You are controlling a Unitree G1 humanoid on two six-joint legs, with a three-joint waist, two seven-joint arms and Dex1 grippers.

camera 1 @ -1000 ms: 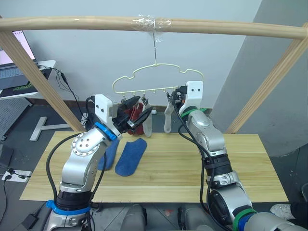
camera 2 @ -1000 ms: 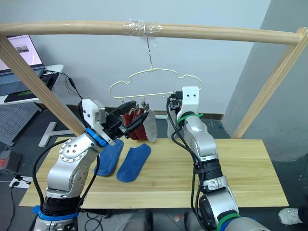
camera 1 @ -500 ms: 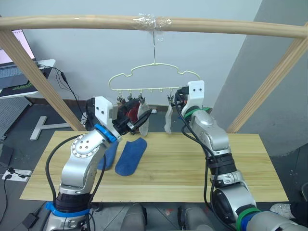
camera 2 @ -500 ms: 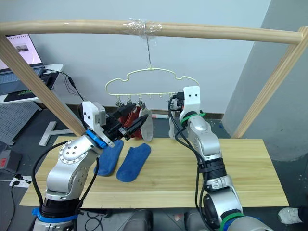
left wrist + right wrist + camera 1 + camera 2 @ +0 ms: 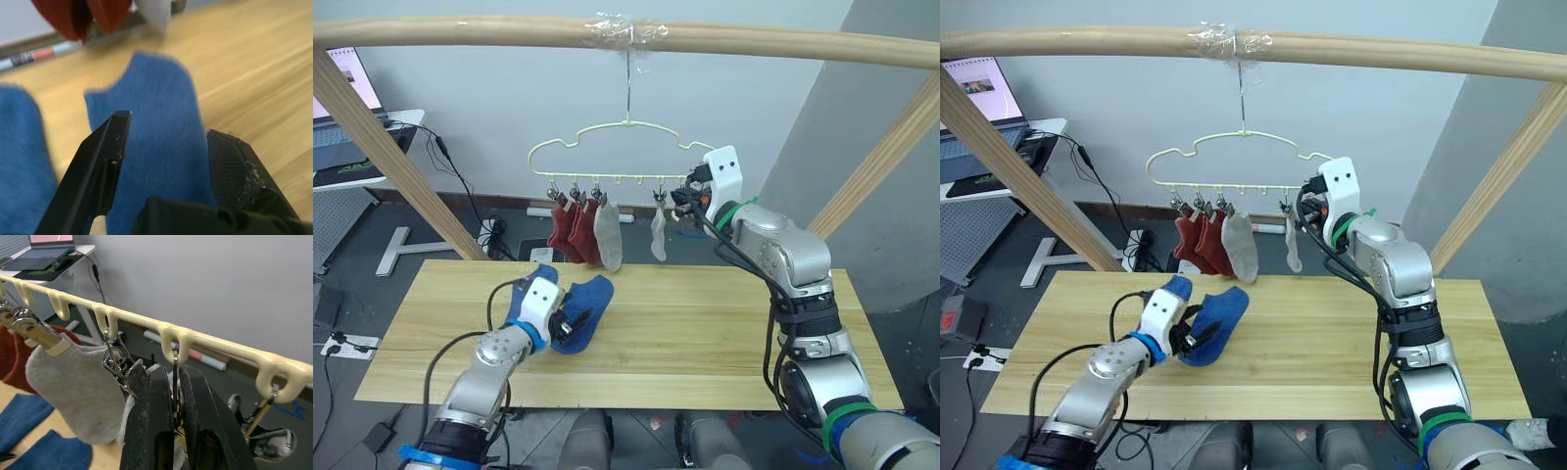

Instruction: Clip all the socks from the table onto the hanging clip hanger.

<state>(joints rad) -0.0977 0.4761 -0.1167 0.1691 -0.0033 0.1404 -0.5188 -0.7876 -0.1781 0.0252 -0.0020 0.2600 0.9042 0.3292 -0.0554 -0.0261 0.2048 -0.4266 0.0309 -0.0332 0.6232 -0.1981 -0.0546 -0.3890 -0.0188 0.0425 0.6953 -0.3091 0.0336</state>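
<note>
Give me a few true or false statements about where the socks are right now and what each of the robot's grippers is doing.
1. Two blue knit socks lie on the light wooden table. True.
2. The pale yellow wire clip hanger carries all six socks. False: four hang there, two rust red socks and two light grey socks.
3. The left gripper is open over a blue sock. True.
4. The right gripper rests down on the tabletop. False: it is up at the hanger's row of clips, fingers nearly closed around a thin metal clip link.
5. The hanger hangs by its hook from the wooden pole. True.
</note>
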